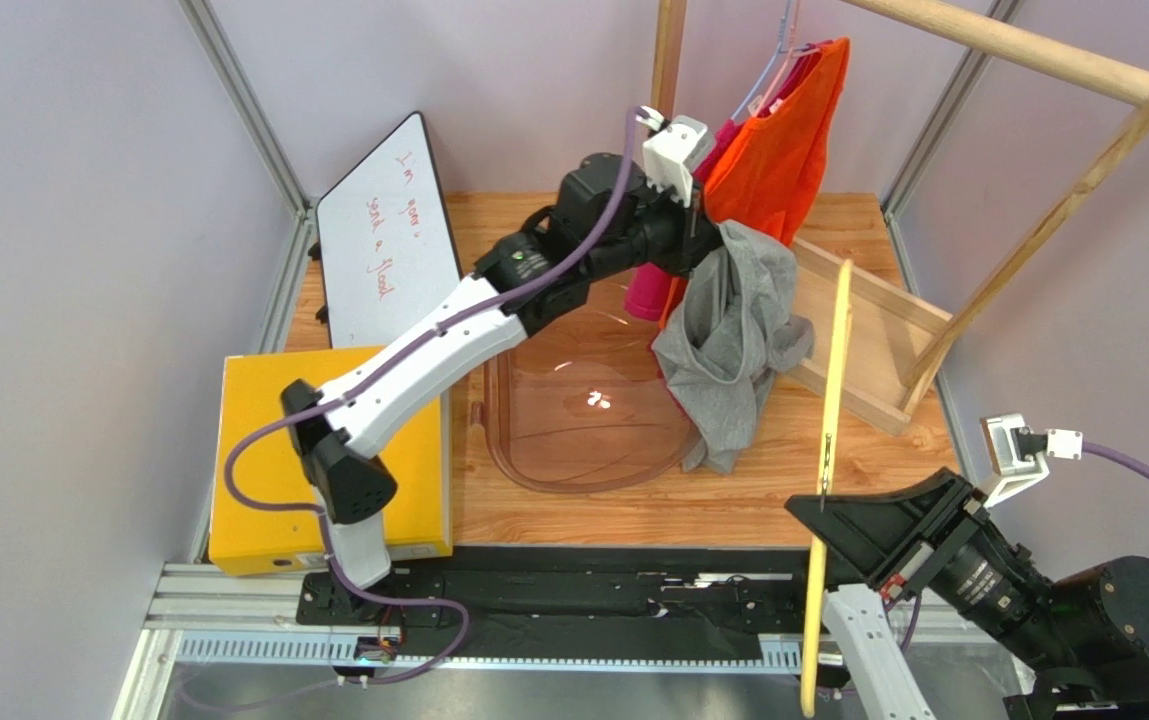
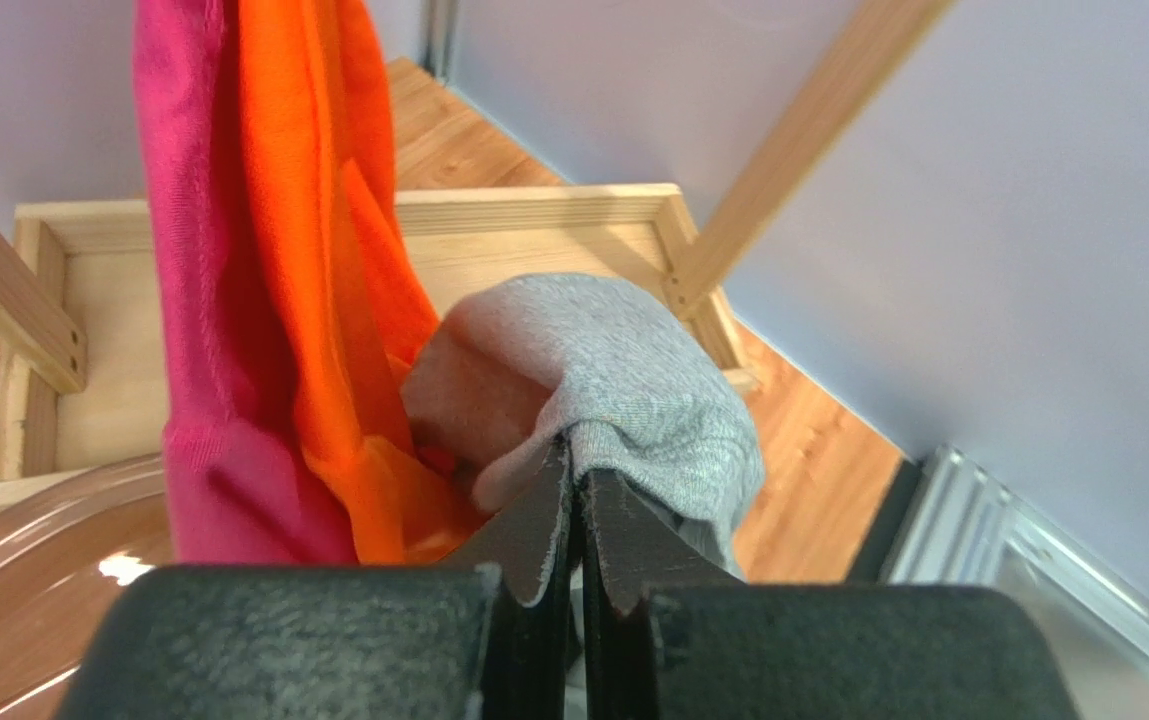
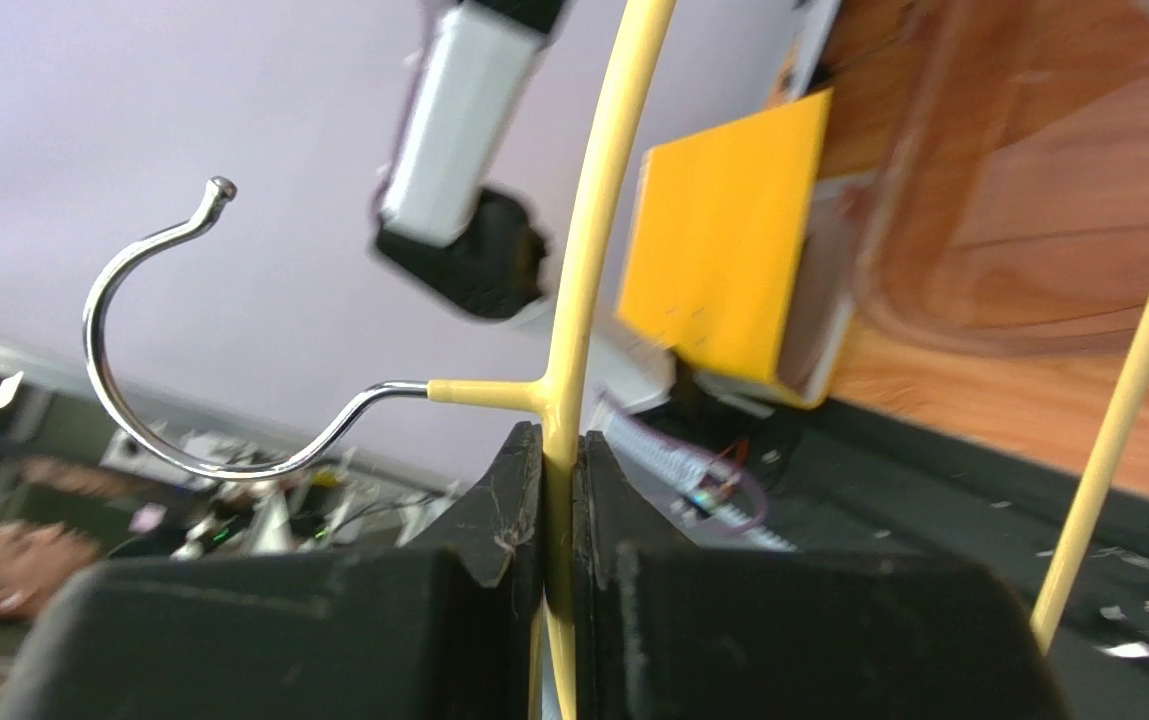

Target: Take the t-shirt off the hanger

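The left gripper's (image 2: 577, 477) jaws are pressed together on a fold of the grey t-shirt (image 1: 730, 342). The shirt hangs from them beside the orange garment (image 1: 794, 138) and pink garment (image 2: 193, 300) on the wooden rack (image 1: 1019, 45), over the right edge of the clear tub (image 1: 595, 483). The right gripper's (image 3: 562, 450) jaws pinch the bare yellow hanger (image 3: 598, 210), well apart from the shirt.

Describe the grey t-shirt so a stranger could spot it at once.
Find the wooden clothes rack at the back right of the table. Beside the orange garment and pink garment hanging there, the grey t-shirt dangles crumpled from the jaws of the left gripper. It alone is grey, and held rather than hung.
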